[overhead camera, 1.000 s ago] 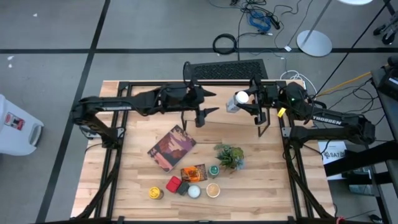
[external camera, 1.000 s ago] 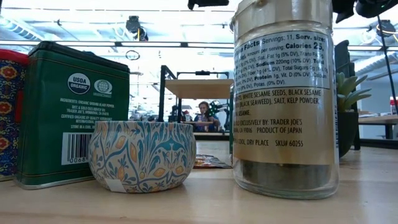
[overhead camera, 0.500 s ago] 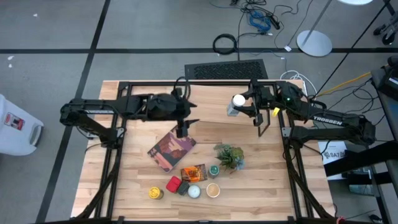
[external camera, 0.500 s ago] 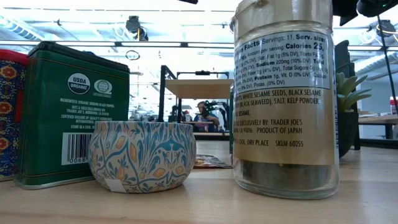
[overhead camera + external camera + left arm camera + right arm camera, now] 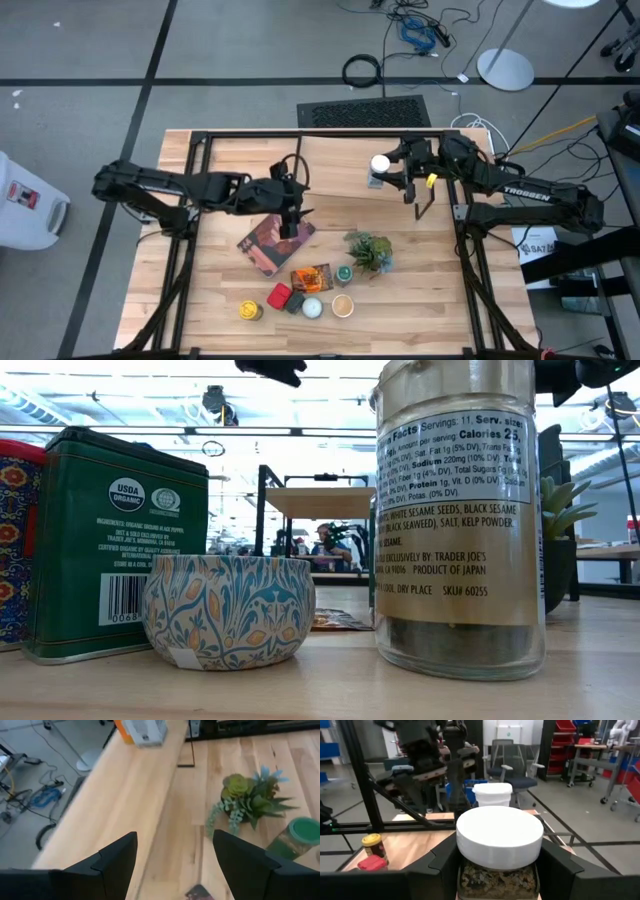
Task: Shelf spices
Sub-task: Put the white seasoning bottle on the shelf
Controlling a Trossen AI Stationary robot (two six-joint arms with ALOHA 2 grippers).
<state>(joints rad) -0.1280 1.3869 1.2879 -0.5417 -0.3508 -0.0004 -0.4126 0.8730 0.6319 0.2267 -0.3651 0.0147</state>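
one white-lidded jar (image 5: 379, 166) pinched in the right hand (image 5: 392, 176) over the shelf (image 5: 340, 160) at the table's (image 5: 220, 300) far edge; left hand (image 5: 290, 222), spread and empty, has swung back above the book (image 5: 272, 240), apparently toward the remaining spices (image 5: 300, 297).

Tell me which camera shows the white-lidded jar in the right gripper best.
The right wrist view: the white-lidded jar fills it, clamped in the right gripper. The high view shows it small; the left wrist view catches only its cut-off base; the low view misses it.
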